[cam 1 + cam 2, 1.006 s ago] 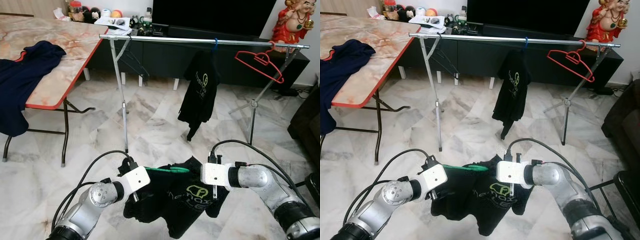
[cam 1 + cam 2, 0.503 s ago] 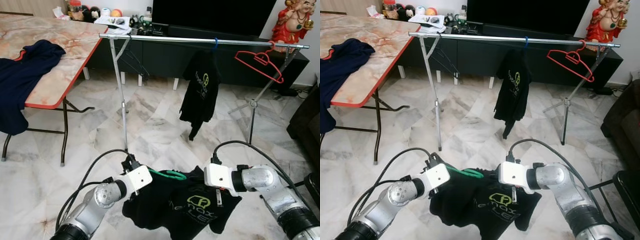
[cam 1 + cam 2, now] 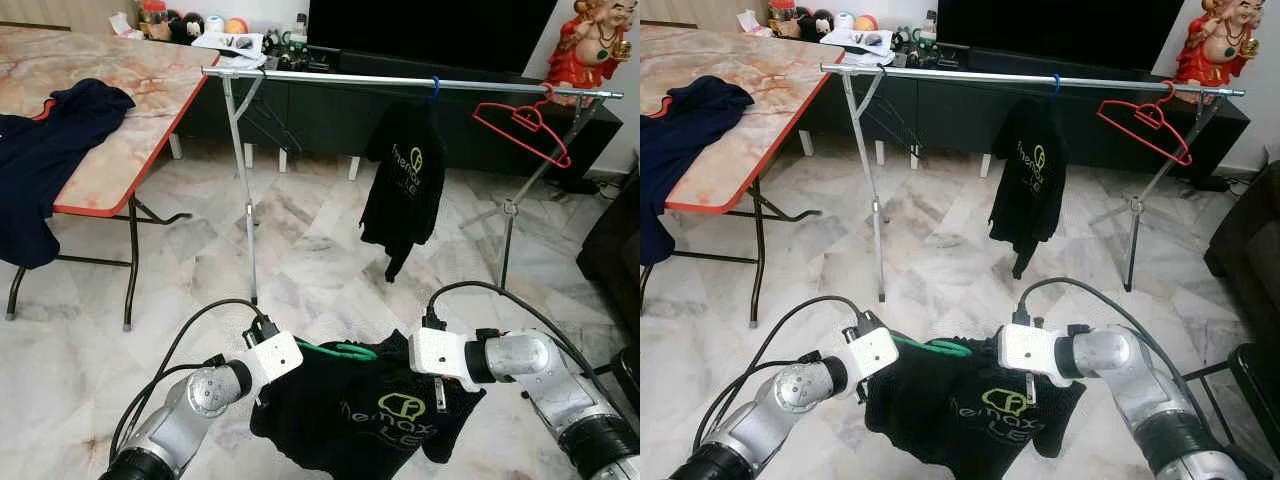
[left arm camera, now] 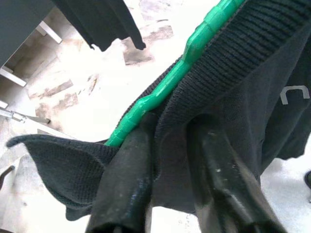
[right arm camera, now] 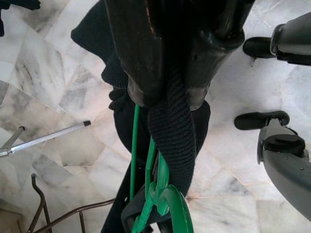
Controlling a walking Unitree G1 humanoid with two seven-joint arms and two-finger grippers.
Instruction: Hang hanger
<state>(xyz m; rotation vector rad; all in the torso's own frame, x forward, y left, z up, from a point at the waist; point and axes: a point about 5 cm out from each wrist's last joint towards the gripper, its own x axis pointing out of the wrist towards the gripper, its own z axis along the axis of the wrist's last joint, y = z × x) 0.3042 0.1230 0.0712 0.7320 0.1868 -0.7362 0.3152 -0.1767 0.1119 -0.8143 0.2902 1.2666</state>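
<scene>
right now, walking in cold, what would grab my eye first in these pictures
Low in front, the left gripper and right gripper hold a black shirt on a green hanger stretched between them, each shut on its collar. Beyond it a metal clothes rail spans the room, carrying another black shirt and an empty red hanger. A red figurine stands at the far right.

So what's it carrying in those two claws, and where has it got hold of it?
A black shirt on a green hanger. Each claw, left and right, pinches the shirt's ribbed collar edge beside the hanger.
</scene>
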